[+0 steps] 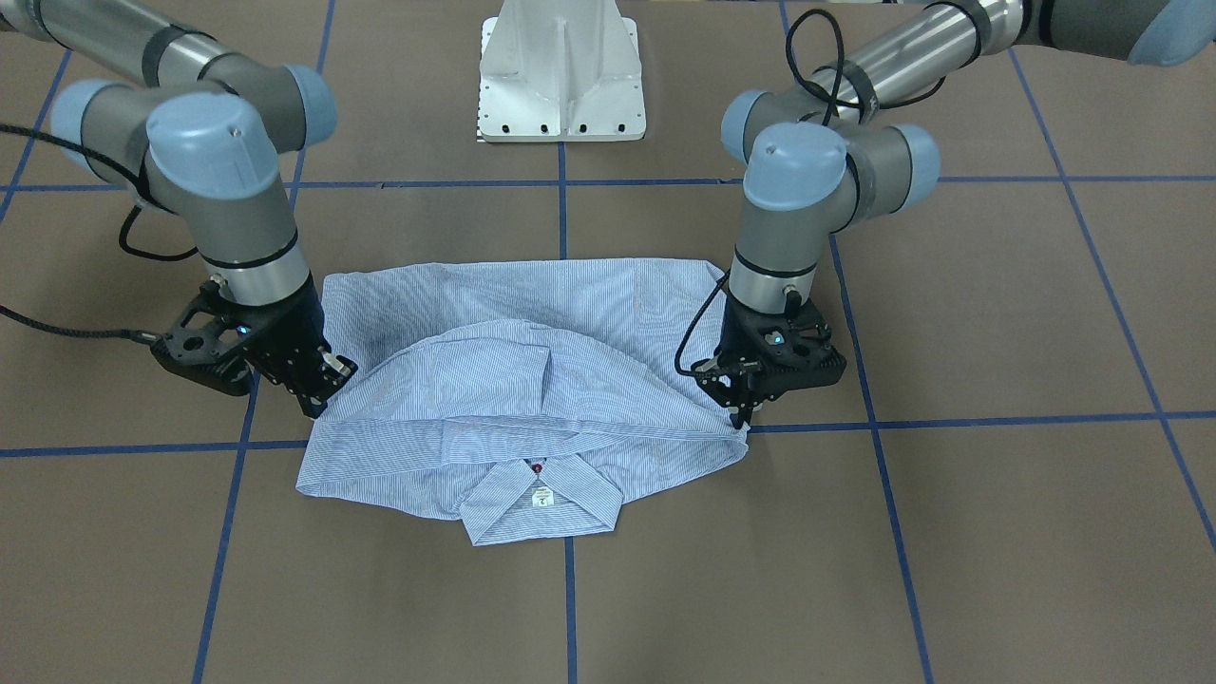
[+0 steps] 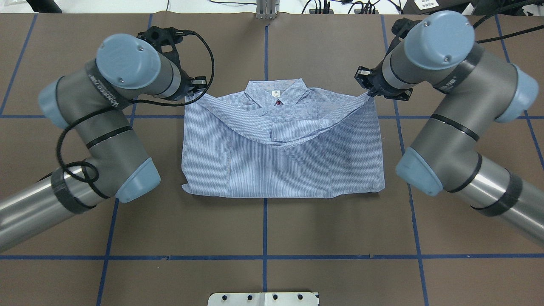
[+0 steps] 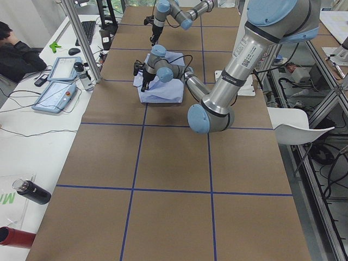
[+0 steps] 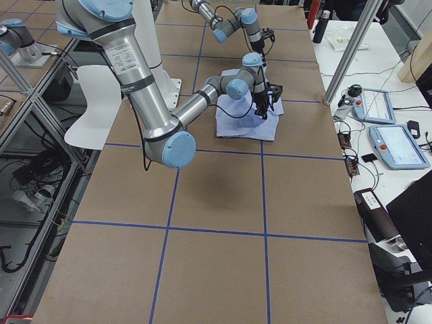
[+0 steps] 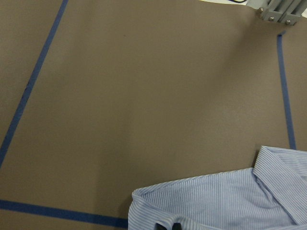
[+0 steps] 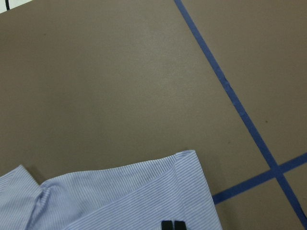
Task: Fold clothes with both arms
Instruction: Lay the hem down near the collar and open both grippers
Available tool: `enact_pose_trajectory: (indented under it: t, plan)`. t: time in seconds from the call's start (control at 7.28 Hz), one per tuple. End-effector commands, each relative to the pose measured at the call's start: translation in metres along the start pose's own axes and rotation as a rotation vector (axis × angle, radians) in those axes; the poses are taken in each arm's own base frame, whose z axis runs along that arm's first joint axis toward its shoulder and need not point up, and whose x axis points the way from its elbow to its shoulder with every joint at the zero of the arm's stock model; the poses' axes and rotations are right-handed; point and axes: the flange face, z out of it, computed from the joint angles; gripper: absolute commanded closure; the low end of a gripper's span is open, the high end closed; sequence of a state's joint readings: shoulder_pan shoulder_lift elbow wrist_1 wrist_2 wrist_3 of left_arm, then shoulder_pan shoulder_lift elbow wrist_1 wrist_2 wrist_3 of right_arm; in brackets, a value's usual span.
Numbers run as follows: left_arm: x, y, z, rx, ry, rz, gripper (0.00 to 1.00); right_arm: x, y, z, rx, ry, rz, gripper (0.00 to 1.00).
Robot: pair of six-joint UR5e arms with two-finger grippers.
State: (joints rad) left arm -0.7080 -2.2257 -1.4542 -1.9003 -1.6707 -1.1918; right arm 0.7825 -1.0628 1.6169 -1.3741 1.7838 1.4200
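Pinching both folded-edge corners of the shirt (image 1: 513, 380), left gripper (image 1: 741, 416) and right gripper (image 1: 318, 404) fingers stretch it, likely so it lands evenly by the collar (image 1: 541, 508).

A robotics lab — tape-gridded table (image 2: 323, 229), teach pendants (image 4: 399, 146) on a side bench (image 3: 32, 163), aluminium posts (image 3: 81, 43).

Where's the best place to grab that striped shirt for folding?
Probably its two top-layer corners beside the collar, from above and from either side. The shirt is wide and floppy, so one middle grip would bunch it; the left gripper and right gripper pinch there.
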Motion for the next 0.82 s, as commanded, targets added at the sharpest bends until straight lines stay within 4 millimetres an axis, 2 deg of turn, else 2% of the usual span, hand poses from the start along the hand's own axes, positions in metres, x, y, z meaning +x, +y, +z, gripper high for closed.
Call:
enact_pose_trajectory:
  t: [0.0, 0.14, 0.27, 0.41, 0.55, 0.69]
  plan:
    - [-0.019, -0.002, 0.030, -0.006, -0.028, 0.138, 1.00, 0.014, -0.006, 0.033, -0.003, -0.014, -0.060, 1.00]
    - [-0.025, -0.014, 0.024, 0.023, 0.014, 0.189, 1.00, 0.017, -0.012, 0.031, -0.014, -0.017, -0.066, 1.00]
    - [-0.035, -0.012, 0.029, 0.023, 0.014, 0.195, 1.00, 0.025, -0.014, 0.034, -0.017, -0.009, -0.082, 1.00]
    - [-0.032, -0.012, 0.027, 0.024, 0.021, 0.197, 1.00, 0.025, -0.014, 0.032, -0.018, -0.015, -0.087, 1.00]
    - [-0.030, -0.012, 0.024, -0.001, 0.042, 0.195, 0.80, 0.023, -0.015, 0.027, -0.046, -0.030, -0.082, 0.65]
    - [-0.034, -0.018, 0.018, -0.043, 0.088, 0.193, 0.01, 0.022, -0.015, 0.026, -0.059, -0.035, -0.095, 0.01]
